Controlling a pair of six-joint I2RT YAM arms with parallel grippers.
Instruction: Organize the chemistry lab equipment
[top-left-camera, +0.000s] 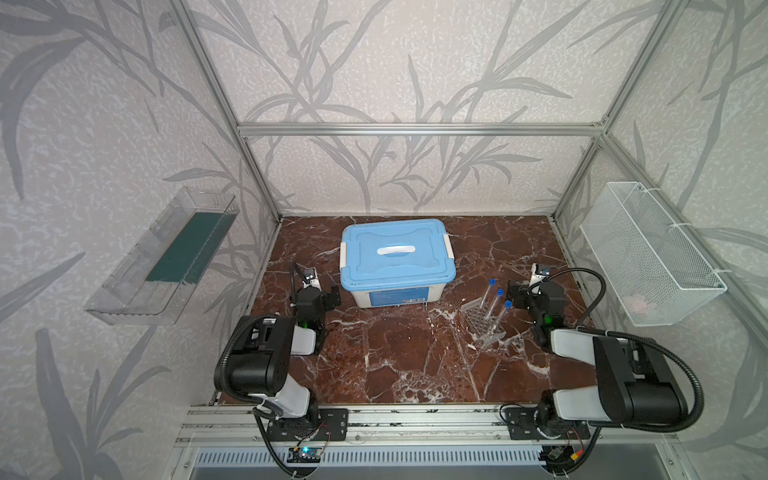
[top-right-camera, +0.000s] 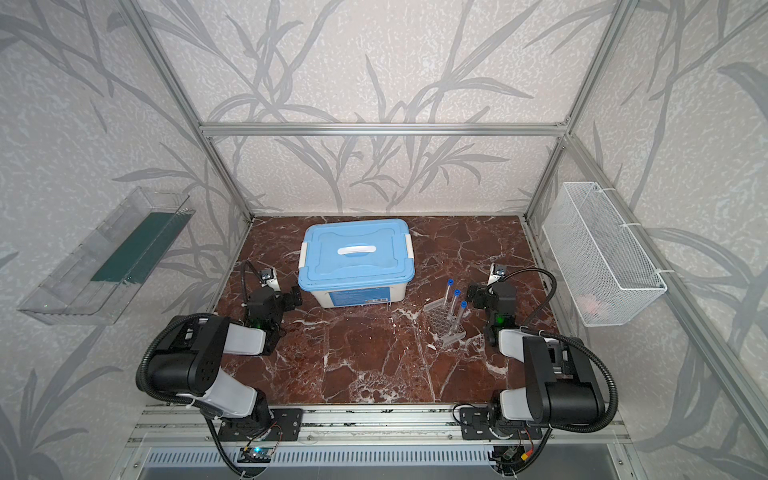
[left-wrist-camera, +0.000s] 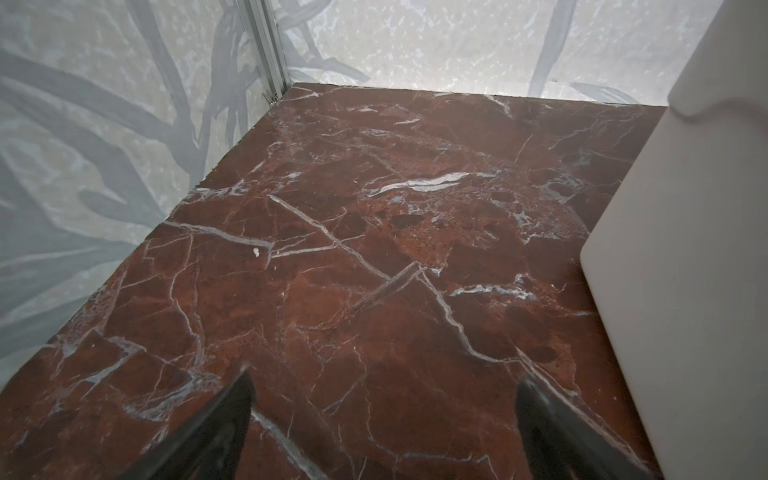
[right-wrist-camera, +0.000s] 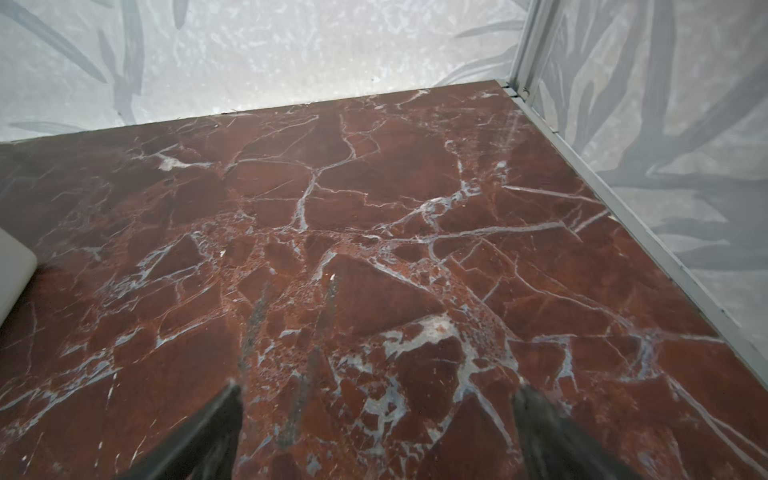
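Left end effector (left-wrist-camera: 382, 386) and right end effector (right-wrist-camera: 376, 392) wide – empty, clear many-holed rack (top-left-camera: 476, 319) holding three blue-capped tubes (top-left-camera: 495, 302)

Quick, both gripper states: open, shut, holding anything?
Left gripper: open, holding nothing.
Right gripper: open, holding nothing.

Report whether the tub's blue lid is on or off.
On: in both top views the blue lid sits flat over the white tub, covering its rim. Whether the side clips are locked: cannot tell.
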